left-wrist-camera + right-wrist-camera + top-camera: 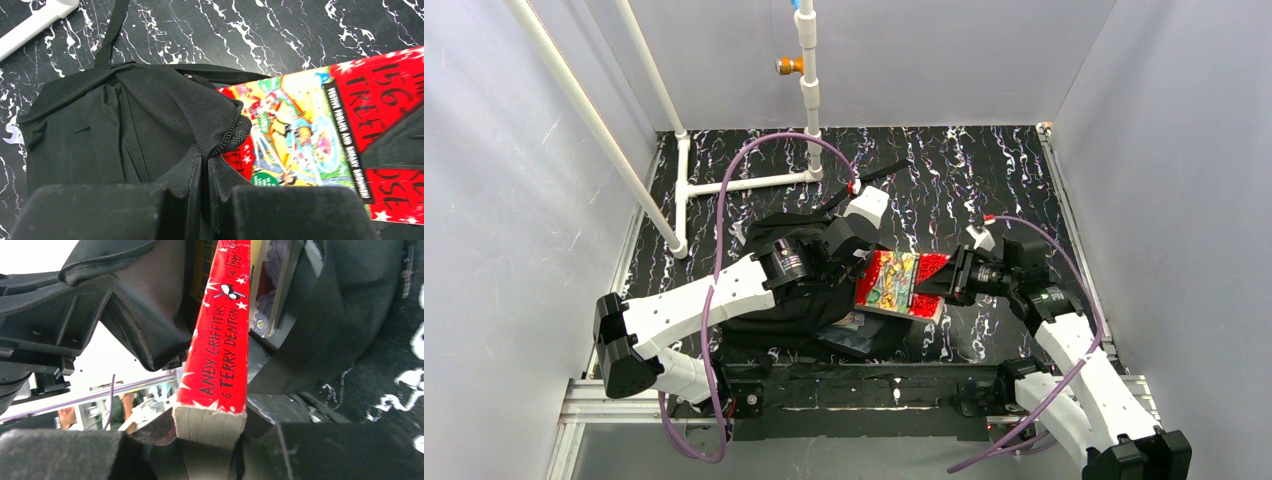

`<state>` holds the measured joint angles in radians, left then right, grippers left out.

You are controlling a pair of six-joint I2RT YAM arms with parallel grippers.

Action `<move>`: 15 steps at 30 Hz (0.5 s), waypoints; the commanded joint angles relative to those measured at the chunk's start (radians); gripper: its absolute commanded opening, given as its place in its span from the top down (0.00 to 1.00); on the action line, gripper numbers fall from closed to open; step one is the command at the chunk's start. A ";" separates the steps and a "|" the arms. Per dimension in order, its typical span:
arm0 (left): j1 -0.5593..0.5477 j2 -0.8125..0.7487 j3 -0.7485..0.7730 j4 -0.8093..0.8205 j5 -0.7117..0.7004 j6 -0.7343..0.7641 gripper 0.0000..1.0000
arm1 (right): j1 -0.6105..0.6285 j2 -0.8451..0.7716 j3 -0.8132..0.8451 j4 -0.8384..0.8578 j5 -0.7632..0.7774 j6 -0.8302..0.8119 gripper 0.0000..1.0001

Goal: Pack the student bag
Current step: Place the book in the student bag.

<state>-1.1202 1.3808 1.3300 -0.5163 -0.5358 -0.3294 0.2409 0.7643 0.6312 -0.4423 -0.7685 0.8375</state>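
Note:
The student bag (789, 305) is a black fabric backpack lying left of centre on the marbled table. My left gripper (856, 262) reaches over it and is shut on the zippered rim of its opening (227, 136), holding the flap up. A red book with a colourful cover (902, 283) is tilted with its left end at the bag's mouth. My right gripper (944, 287) is shut on the book's right end. In the right wrist view the red spine (220, 340) runs from my jaws (210, 432) into the bag (350, 315), where other books (272, 290) stand.
A white pipe frame (724, 185) stands at the back left, with a white fitting (869, 205) just behind the bag. A strap (112, 30) trails from the bag toward the pipe (35, 20). Grey walls close in both sides. A flat item (854, 325) lies at the bag's near edge.

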 commanded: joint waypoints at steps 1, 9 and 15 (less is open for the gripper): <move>-0.001 -0.046 0.021 0.067 0.005 -0.016 1.00 | 0.090 0.010 -0.089 0.411 -0.021 0.224 0.99; -0.002 -0.063 0.017 0.038 0.033 -0.031 1.00 | 0.421 0.269 -0.102 0.895 0.176 0.338 0.99; -0.001 -0.077 -0.006 0.034 0.059 -0.068 1.00 | 0.491 0.523 -0.065 1.095 0.306 0.337 0.99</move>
<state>-1.1202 1.3743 1.3281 -0.5255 -0.4938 -0.3538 0.7132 1.1675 0.5030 0.3363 -0.5667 1.1370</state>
